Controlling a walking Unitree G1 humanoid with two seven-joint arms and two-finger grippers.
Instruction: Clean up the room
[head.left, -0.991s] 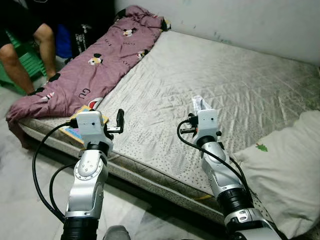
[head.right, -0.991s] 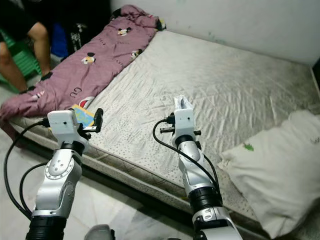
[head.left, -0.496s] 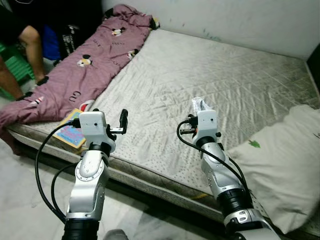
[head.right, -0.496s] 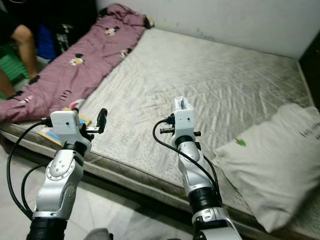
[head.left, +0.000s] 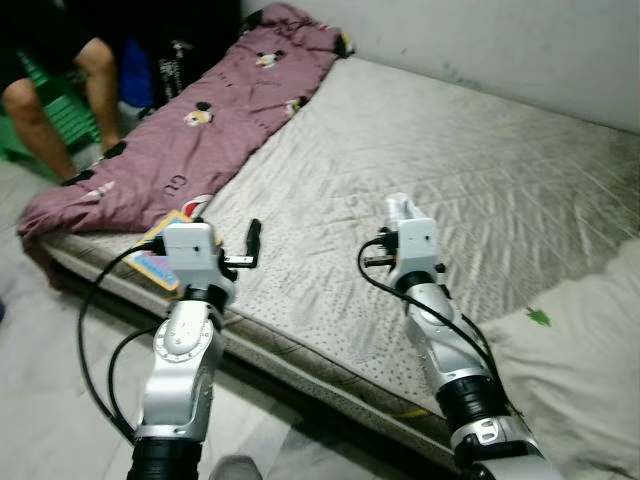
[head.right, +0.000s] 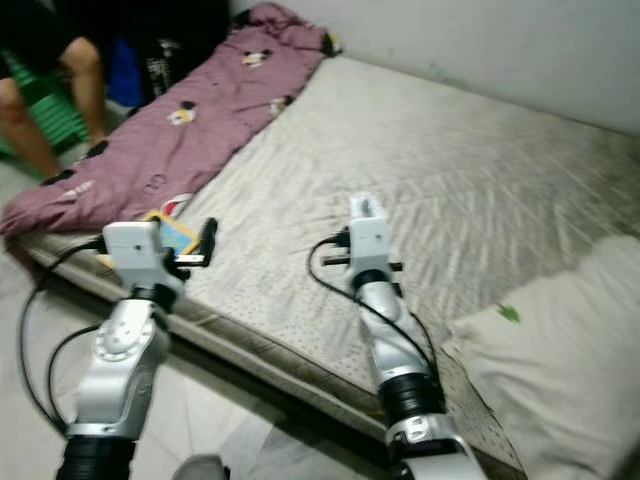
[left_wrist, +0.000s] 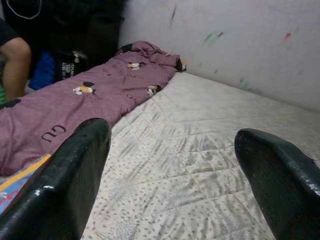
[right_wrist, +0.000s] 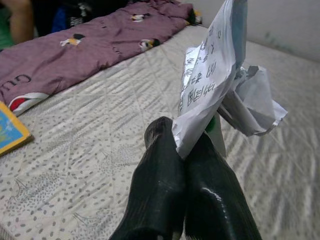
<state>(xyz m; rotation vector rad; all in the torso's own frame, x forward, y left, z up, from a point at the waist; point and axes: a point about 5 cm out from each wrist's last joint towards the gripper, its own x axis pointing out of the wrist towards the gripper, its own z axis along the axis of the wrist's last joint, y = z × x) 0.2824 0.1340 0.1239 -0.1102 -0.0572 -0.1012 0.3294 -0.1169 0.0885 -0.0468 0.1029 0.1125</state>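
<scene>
My right gripper (right_wrist: 186, 146) is shut on a crumpled white printed paper (right_wrist: 216, 80), held up over the middle of the grey quilted mattress (head.left: 470, 150); the same paper (head.left: 398, 208) sticks up from the fingers in the eye view. My left gripper (left_wrist: 172, 165) is open with nothing between its fingers, hovering over the mattress's front edge (head.left: 252, 243). A purple cartoon-print blanket (head.left: 200, 120) lies along the bed's left side. A colourful book (head.left: 158, 256) rests at the bed's front-left corner, just left of my left wrist.
A white pillow (head.left: 585, 370) lies at the bed's right end. A person's legs (head.left: 60, 90) and a green chair (head.left: 40, 130) are at the far left beside the bed. Tiled floor (head.left: 60, 380) runs along the bed's front edge. A wall (head.left: 520, 40) backs the bed.
The whole picture has shifted and blurred a little, so the camera moved. Both arms keep the same pose; the right gripper still holds the paper.
</scene>
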